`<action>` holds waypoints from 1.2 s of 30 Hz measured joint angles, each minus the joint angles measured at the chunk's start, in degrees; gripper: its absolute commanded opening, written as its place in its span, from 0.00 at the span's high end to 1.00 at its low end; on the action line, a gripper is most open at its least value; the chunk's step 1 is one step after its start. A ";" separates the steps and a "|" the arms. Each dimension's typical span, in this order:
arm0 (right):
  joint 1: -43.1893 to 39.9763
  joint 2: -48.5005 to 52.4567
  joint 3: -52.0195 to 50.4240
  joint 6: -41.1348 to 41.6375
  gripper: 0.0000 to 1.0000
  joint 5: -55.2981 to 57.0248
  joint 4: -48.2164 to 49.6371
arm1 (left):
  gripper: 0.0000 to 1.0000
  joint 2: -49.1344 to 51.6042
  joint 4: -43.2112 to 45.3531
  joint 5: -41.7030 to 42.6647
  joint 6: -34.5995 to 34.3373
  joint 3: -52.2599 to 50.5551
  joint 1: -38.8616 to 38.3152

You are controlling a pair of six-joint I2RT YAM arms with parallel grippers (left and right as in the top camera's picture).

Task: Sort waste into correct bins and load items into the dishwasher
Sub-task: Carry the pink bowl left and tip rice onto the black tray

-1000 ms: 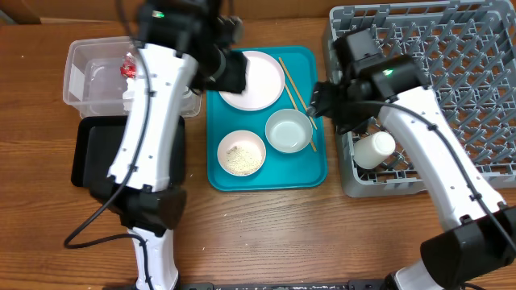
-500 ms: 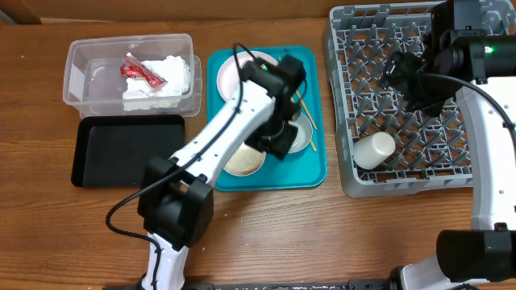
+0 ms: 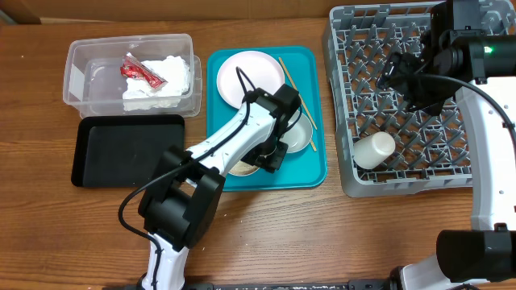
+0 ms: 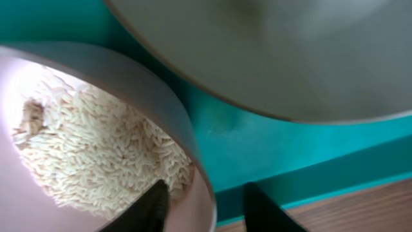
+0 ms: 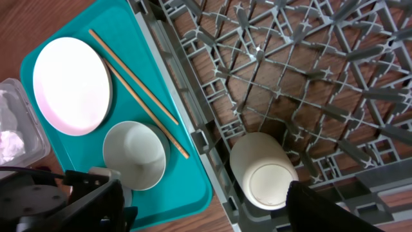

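The rice bowl (image 3: 240,168) sits at the front of the teal tray and is mostly hidden by my left gripper (image 3: 270,153). In the left wrist view my left gripper (image 4: 206,200) is open and straddles the bowl's rim (image 4: 161,96), one finger inside by the rice grains (image 4: 96,148), one outside. An empty bowl (image 3: 304,137) stands beside it. The plate (image 3: 250,76) and chopsticks (image 3: 294,89) lie at the tray's far end. My right gripper (image 3: 401,76) is open and empty above the grey rack (image 3: 451,121), which holds a cup (image 3: 375,149) on its side.
The clear tub (image 3: 81,80) at far left holds the red wrapper (image 3: 141,71) and white napkin (image 3: 169,76). The black tray (image 3: 121,149) lies in front of it. The teal tray (image 3: 314,173) lies between the tub and the rack.
My left arm swung from the plate and tub side across to the bowls and came down onto the rice bowl's rim. My right arm drew back from the tray edge to over the rack.
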 measured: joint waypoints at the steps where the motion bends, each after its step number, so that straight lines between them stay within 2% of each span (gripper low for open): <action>1: 0.00 0.00 0.02 0.02 0.17 0.02 0.09 | 0.82 0.00 0.28 -0.09 -0.04 -0.55 0.00; 4: 0.00 0.00 0.02 -0.11 0.18 0.02 0.61 | 0.95 0.00 0.68 -0.50 0.00 -0.90 0.00; 13: 0.00 0.00 0.00 -0.13 0.18 0.00 1.01 | 0.96 -0.07 -1.75 -1.90 -0.02 0.28 -0.04; 22: -0.02 0.00 0.00 -0.15 0.18 0.02 0.85 | 0.96 -2.93 -11.47 -0.70 -0.02 11.54 2.01; 28: 0.00 0.00 0.00 -0.13 0.18 0.00 0.74 | 0.96 -14.99 -15.41 4.37 0.44 13.75 13.16; 32: 0.00 0.00 0.02 -0.13 0.18 0.00 0.81 | 0.96 -20.39 -17.51 10.05 4.15 13.84 23.96; 36: 0.00 0.00 0.02 -0.13 0.18 0.00 0.83 | 0.96 -21.55 -18.80 17.66 10.36 12.26 33.16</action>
